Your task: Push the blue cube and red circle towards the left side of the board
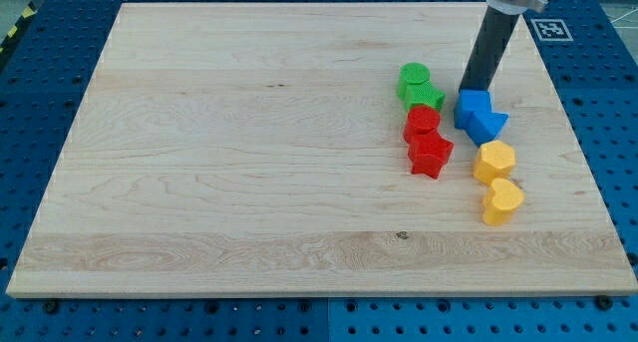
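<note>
You've got a pale wooden worktop [249,153] on blue perforated base [30,133]. End effector is a plain rod, holding nothing; my tip [473,88] touches blue cube [473,109], right of red circle [422,122]; both right of centre.

Counter [249,182]: pale wood, visible grain, smooth matt finish, one small dark knot.

Base plate [40,93] beneath: blue, perforated, looks like painted metal, slight sheen.

My tip [471,88]: end of a dark rod, matt black, smooth.

Blue cube [471,107], touching my tip: plastic, matt, faintly ridged.

Blue block [489,123], just beyond it: same plastic.

Green blocks [419,85], to the view's left of my tip: plastic, ribbed texture.

Red circle [422,121] and red star [430,155]: matt plastic.

Yellow hexagon [493,162] and yellow heart [501,200]: plastic, slightly glossy.
</note>
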Controlling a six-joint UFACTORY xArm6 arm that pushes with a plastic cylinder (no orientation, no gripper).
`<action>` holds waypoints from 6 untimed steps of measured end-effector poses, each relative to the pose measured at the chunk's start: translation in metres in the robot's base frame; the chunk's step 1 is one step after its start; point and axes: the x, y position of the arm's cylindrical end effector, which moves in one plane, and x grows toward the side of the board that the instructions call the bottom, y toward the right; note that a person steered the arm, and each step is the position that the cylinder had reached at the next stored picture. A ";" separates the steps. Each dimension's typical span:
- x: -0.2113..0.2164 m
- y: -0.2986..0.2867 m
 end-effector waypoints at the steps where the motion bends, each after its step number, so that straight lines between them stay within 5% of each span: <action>1: 0.013 -0.010; 2: 0.017 -0.015; 3: -0.023 0.021; 6: -0.016 0.057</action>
